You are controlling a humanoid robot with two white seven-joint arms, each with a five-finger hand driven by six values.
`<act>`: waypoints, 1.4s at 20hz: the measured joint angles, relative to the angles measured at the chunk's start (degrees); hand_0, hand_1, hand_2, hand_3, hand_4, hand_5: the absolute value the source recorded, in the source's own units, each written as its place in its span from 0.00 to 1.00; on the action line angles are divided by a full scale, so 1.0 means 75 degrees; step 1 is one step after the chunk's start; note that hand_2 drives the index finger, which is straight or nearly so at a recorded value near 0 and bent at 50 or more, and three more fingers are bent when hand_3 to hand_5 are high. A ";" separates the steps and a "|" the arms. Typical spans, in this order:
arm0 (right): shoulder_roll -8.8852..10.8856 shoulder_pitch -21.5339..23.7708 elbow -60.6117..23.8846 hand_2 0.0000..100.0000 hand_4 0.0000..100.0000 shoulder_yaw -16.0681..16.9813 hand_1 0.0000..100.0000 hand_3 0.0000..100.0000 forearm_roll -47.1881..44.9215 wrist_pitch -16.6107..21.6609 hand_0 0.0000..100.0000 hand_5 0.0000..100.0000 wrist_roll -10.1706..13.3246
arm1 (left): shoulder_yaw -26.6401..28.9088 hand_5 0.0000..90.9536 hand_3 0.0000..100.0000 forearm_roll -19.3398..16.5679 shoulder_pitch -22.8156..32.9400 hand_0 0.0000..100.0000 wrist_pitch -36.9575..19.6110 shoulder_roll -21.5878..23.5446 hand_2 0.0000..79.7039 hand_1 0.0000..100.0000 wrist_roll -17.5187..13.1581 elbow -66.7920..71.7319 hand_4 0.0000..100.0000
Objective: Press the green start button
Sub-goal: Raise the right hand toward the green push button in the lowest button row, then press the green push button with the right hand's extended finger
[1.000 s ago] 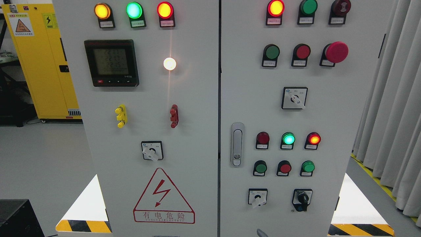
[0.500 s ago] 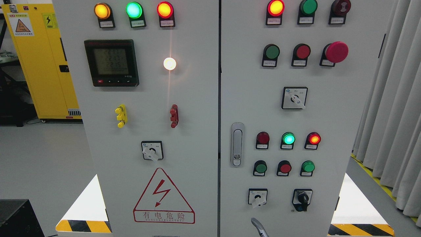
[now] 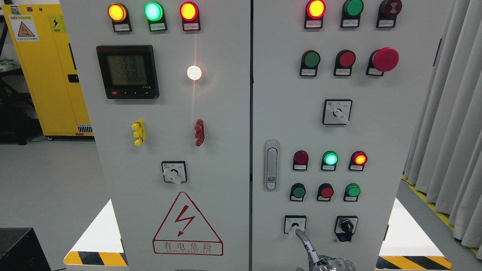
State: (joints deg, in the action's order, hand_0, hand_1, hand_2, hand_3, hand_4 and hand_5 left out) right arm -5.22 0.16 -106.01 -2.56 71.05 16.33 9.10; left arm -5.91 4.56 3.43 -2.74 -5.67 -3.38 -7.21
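The right hand (image 3: 325, 263), at the bottom edge, had one finger (image 3: 305, 242) extended and the others curled, holding nothing, its tip at the right panel's lower-left rotary switch, well below the green start button (image 3: 298, 192).

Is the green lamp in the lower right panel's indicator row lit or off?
Lit. The green lamp glows bright, with a pale centre, between a dark red lamp and a lit red one.
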 measured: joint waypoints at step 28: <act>0.0055 -0.1428 0.0845 0.00 1.00 0.0314 0.92 1.00 0.0042 -0.0259 0.74 1.00 -0.0443 | 0.0002 0.00 0.00 0.0000 0.0000 0.12 0.0000 0.0003 0.00 0.56 0.0000 0.0000 0.00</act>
State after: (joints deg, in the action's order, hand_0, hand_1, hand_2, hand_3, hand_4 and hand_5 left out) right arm -4.81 -10.55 -99.67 -0.20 71.36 14.39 5.77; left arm -5.90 4.56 3.43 -2.74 -5.64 -3.38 -7.21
